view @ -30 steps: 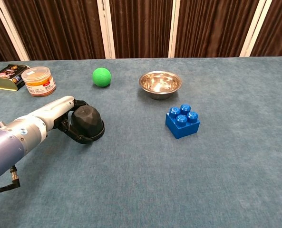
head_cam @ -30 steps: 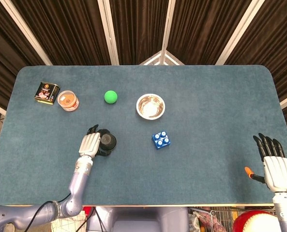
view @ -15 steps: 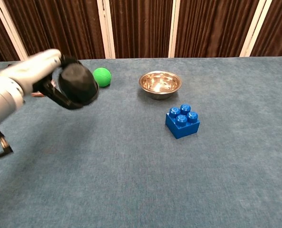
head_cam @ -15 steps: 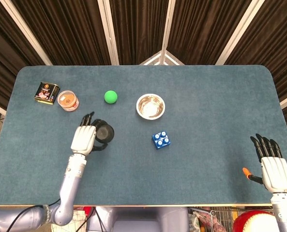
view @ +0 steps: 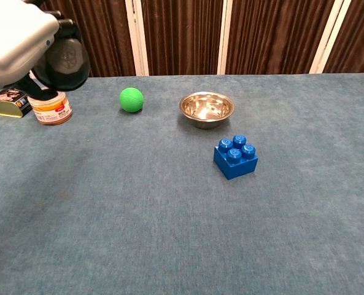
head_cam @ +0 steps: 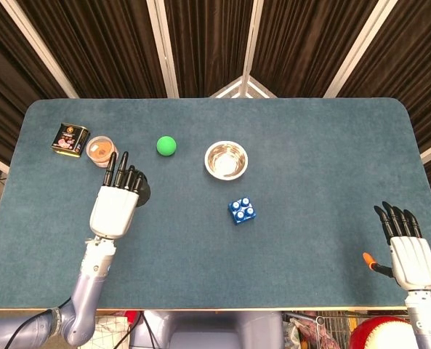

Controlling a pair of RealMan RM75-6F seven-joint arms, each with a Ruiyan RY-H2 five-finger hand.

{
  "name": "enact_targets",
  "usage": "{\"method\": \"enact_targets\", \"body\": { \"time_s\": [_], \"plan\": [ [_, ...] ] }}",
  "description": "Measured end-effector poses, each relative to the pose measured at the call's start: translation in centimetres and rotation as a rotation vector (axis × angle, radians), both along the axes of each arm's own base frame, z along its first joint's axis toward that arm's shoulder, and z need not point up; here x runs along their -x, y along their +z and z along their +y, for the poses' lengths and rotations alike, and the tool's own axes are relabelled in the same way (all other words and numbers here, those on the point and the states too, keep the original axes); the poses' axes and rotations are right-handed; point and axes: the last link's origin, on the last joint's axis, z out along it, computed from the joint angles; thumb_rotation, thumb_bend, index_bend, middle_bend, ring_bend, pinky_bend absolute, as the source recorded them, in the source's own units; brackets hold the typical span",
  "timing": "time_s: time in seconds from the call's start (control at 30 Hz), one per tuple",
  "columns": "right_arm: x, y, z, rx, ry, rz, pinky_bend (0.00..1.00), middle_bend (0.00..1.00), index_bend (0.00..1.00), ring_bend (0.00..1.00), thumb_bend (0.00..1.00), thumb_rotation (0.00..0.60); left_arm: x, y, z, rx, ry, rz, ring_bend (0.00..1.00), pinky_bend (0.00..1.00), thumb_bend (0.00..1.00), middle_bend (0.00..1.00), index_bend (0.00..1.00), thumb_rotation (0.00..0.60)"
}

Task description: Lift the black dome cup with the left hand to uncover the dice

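Observation:
My left hand [head_cam: 116,203] grips the black dome cup [view: 65,60] and holds it high above the table's left side, in front of the curtain in the chest view. In the head view only the cup's edge [head_cam: 144,190] shows past the fingers. The blue cloth [view: 108,166] where the cup stood lies bare, and no dice show there in either view. My right hand [head_cam: 411,251] hovers at the table's near right edge with its fingers straight and nothing in it.
A green ball [view: 131,99], a steel bowl [view: 207,109] and a blue studded brick [view: 236,156] sit mid-table. An orange-lidded jar [view: 50,108] and a flat tin [view: 5,102] stand at the far left, beyond and left of the raised cup.
My left hand has lifted the cup off the cloth, rising and drifting left toward the jar. No dice appeared underneath. The right hand barely moved.

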Motion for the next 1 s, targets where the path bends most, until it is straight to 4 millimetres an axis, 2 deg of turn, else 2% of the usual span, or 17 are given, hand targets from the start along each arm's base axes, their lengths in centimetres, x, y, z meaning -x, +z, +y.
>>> {"method": "enact_targets", "body": {
  "time_s": [0.13,0.47,0.57,0.67,0.8,0.9,1.0],
  "plan": [
    [0.1,0.0,0.0,-0.001,0.0,0.001,0.0,0.0,0.0,0.0,0.23,0.6,-0.3,0.1,-0.4,0.144,0.086,-0.198,0.0,0.0,0.4,0.4,0.4,0.6],
    [-0.1,0.0,0.0,-0.002,0.004,0.001,0.0,0.0,0.0,0.0,0.23,0.6,-1.0,1.6,-0.6,0.798,0.455,-1.102,0.0,0.0,0.4,0.4,0.41,0.6],
    [-0.1,0.0,0.1,-0.001,0.005,0.0,0.0,0.0,0.0,0.0,0.23,0.6,-1.4,2.4,-0.7,0.968,0.532,-1.246,0.0,0.0,0.4,0.4,0.41,0.6],
    [-0.2,0.0,0.1,-0.001,0.005,-0.001,0.0,0.0,0.0,0.0,0.23,0.6,-1.8,2.4,-1.7,1.14,0.597,-1.283,0.0,0.0,0.4,0.4,0.41,0.6],
    [-0.2,-0.1,0.0,-0.001,0.005,-0.001,0.0,0.0,0.0,0.0,0.23,0.6,-1.8,1.7,-2.9,1.226,0.597,-1.193,0.0,0.0,0.4,0.4,0.41,0.6],
    [-0.2,-0.1,0.0,-0.002,0.005,-0.001,0.0,0.0,0.0,0.0,0.23,0.6,-1.1,1.3,-2.6,1.168,0.527,-1.052,0.0,0.0,0.4,0.4,0.42,0.6],
    [-0.2,-0.2,0.0,-0.003,0.005,-0.002,0.0,0.0,0.0,0.0,0.23,0.6,0.2,1.6,-1.1,0.99,0.417,-0.871,0.0,0.0,0.4,0.4,0.42,0.6]
  ]
}}
